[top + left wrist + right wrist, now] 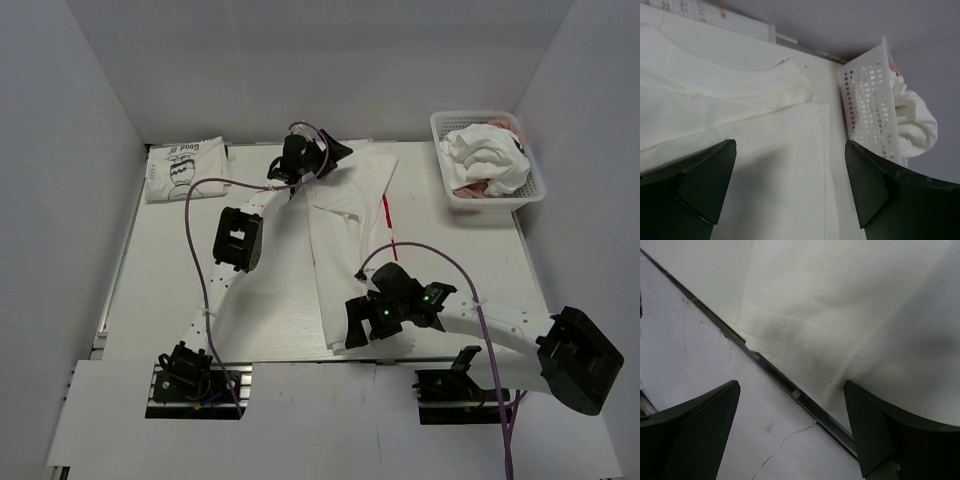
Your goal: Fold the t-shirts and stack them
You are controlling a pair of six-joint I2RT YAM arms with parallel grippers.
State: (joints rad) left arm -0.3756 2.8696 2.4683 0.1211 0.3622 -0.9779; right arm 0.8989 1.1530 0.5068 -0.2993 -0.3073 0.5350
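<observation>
At six o'clock the right gripper (791, 387), jaws wide and empty, hovered over the near hem of the spread white t-shirt (345, 250). At twelve the left gripper (790, 142), equally wide, hung above its far end. This looked like mid-fold, so both would need to pinch an edge next. At ten lay a folded t-shirt (183, 168) lettered "Good", the rest unreadable. At two, crumpled t-shirts (485, 155) filled the basket (495, 203).
</observation>
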